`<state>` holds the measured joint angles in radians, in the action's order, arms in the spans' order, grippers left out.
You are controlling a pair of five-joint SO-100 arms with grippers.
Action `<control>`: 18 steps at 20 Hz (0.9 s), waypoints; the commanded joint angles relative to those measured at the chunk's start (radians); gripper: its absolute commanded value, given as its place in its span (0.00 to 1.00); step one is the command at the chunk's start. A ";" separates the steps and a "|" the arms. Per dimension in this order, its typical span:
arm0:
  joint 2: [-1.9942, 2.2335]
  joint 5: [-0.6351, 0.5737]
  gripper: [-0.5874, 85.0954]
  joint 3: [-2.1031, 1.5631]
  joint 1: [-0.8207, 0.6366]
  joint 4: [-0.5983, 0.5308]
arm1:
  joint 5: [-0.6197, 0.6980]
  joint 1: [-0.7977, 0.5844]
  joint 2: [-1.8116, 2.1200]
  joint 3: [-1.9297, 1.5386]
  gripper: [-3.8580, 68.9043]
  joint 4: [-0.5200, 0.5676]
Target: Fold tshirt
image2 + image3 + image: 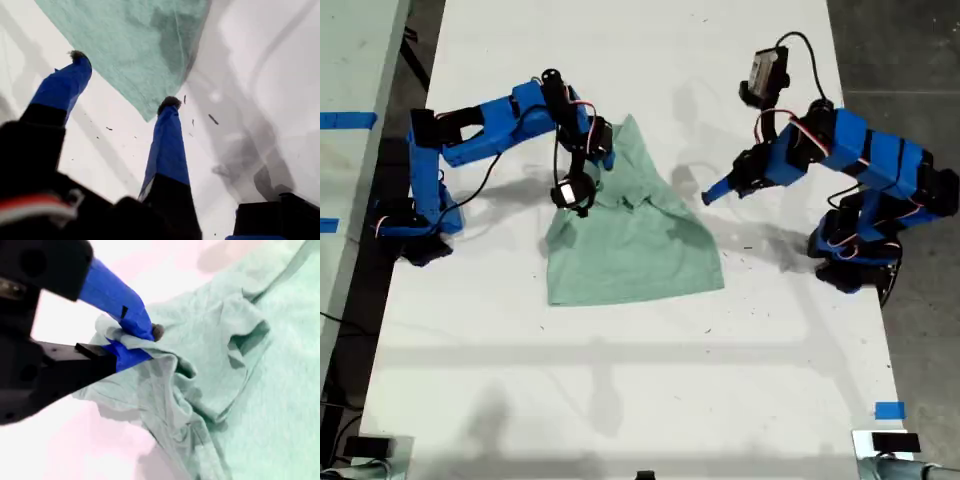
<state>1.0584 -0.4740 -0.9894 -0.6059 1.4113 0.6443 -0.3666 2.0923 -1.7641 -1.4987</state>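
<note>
The pale mint-green tshirt [635,245] lies partly folded and wrinkled on the white table [620,400], near the middle of the exterior view. My second gripper [582,203] is on the arm at the exterior view's left. It is shut on a bunched fold at the tshirt's edge [200,390], pinched between its blue fingers [145,342]. My first gripper [712,193], on the arm at the exterior view's right, hovers open just off the tshirt's other side. In the first wrist view a corner of the tshirt [135,45] lies just ahead of its spread fingertips [124,79].
A blue tape mark [889,410] sits near the table's front corner at the exterior view's right. Another table with blue tape [345,120] runs along the exterior view's left. Dark floor [910,60] borders the exterior view's right. Small dark specks [213,119] dot the tabletop.
</note>
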 commanded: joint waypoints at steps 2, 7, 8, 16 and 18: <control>-0.043 0.011 0.01 0.114 -0.009 -0.094 | -0.020 0.023 0.074 -0.023 0.47 0.032; -0.135 -0.057 0.33 0.117 -0.048 -0.209 | -0.028 0.026 0.084 -0.058 0.46 0.054; -0.138 -0.067 0.35 0.117 -0.051 -0.192 | -0.028 0.026 0.084 -0.069 0.46 0.061; 0.222 -0.058 0.36 -0.017 -0.032 0.094 | 0.011 0.025 0.097 -0.114 0.50 0.057; 0.356 -0.026 0.34 -0.215 0.014 0.074 | 0.021 0.034 0.100 -0.137 0.51 0.058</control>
<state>1.2287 -0.5338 -1.0799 -0.6412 1.4910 0.6473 -0.3528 2.1476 -1.8975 -1.4542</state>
